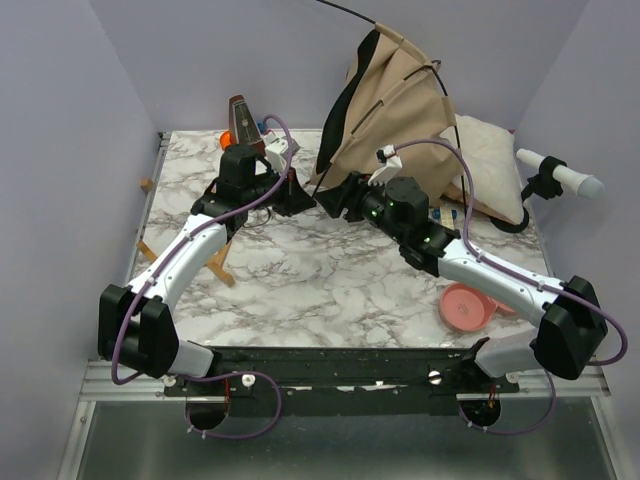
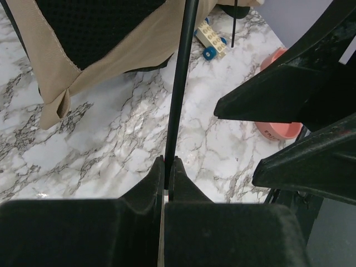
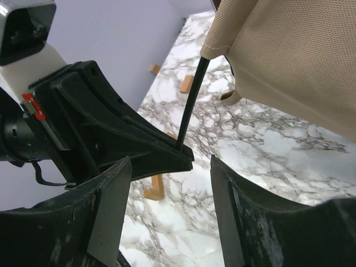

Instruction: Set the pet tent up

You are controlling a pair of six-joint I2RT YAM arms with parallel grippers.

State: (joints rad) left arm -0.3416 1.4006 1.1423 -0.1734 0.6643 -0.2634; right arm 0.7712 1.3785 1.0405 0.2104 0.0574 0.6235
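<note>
The pet tent (image 1: pixel 392 105), tan fabric with black lining, stands half collapsed at the back of the table, with thin black poles sticking out of it. My left gripper (image 1: pixel 300 201) is shut on the lower end of one black pole (image 2: pixel 179 94), which runs up into a tan sleeve (image 3: pixel 214 41) at the tent's edge. The pole is pinched between the fingertips (image 2: pixel 157 177). My right gripper (image 3: pixel 169 192) is open just beside the left gripper (image 3: pixel 161 150), facing it, with the pole and the left gripper's tip in view between its fingers. It shows as two black fingers (image 2: pixel 278 100) in the left wrist view.
A white fluffy pillow (image 1: pixel 492 160) lies behind the tent at the right. A pink bowl (image 1: pixel 466 306) sits near the right arm, and a toy block (image 2: pixel 213 40) lies by the tent. Wooden pieces (image 1: pixel 222 268) lie at the left, and a brown metronome-like object (image 1: pixel 242 118) stands at the back.
</note>
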